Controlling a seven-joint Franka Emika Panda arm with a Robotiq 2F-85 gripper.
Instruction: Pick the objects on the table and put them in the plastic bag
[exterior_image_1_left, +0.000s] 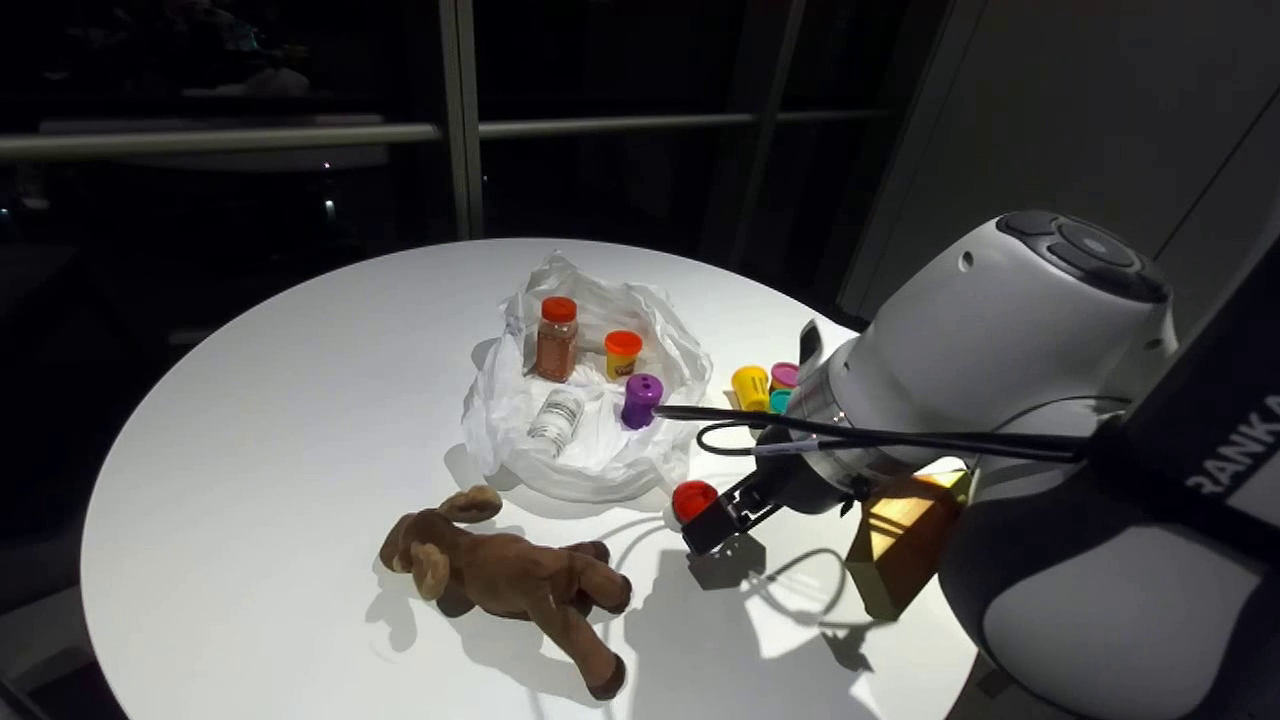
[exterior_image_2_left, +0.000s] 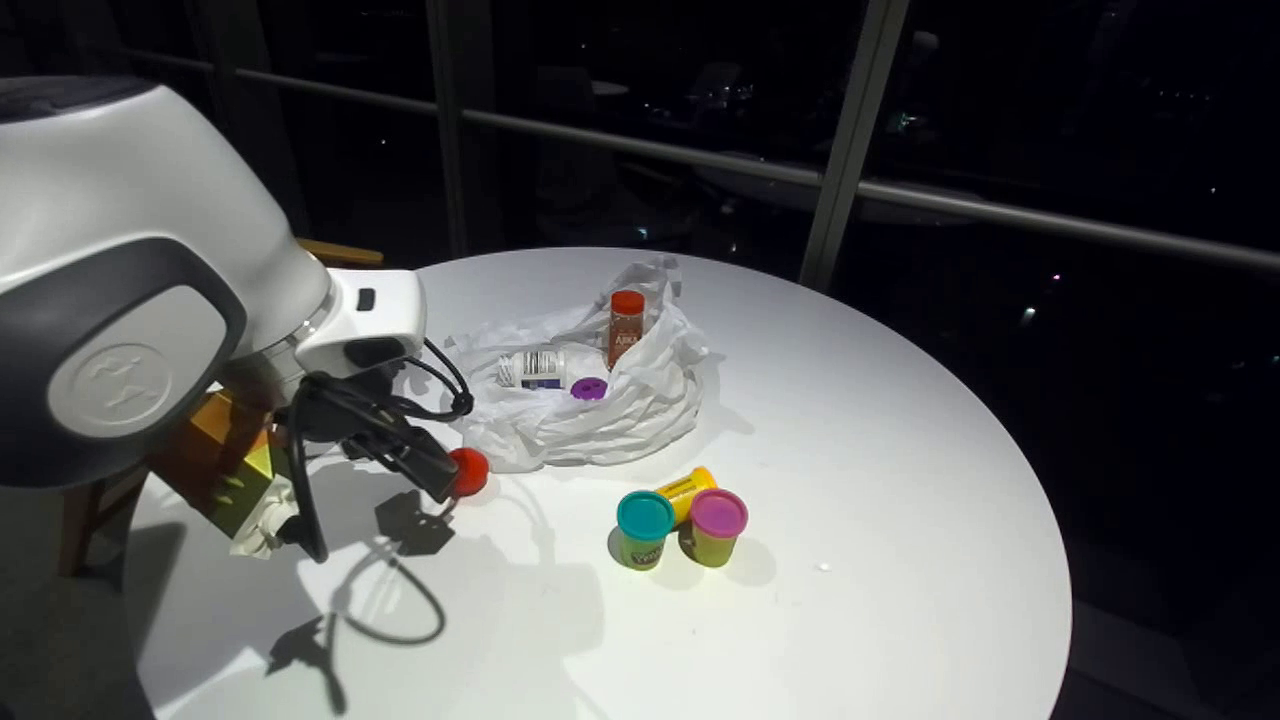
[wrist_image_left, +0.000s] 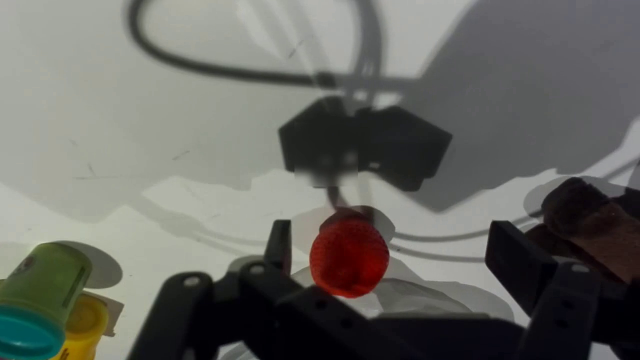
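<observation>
My gripper (wrist_image_left: 392, 245) stands open above the white table (exterior_image_1_left: 260, 400). Between its spread fingers shows a round red object (wrist_image_left: 349, 257), nearer the left finger and not gripped. The plastic bag (exterior_image_1_left: 590, 485) lies spread out beyond it. In it are an orange-lidded jar (exterior_image_1_left: 557, 348), a small orange-lidded cup (exterior_image_1_left: 622, 362), a purple bottle (exterior_image_1_left: 642, 404) and a white bottle (exterior_image_1_left: 556, 420). A brown plush animal (exterior_image_1_left: 510, 575) lies on its side in front of the bag. Teal-lidded (exterior_image_2_left: 643, 532) and magenta-lidded (exterior_image_2_left: 716, 530) cups stand beside a tipped yellow one (exterior_image_2_left: 687, 490).
A loose cable (exterior_image_1_left: 780, 432) hangs around the wrist. A yellow-brown block-shaped piece (exterior_image_1_left: 905, 540) sits beneath the arm. The round table's edge curves past the bag, with dark windows behind it.
</observation>
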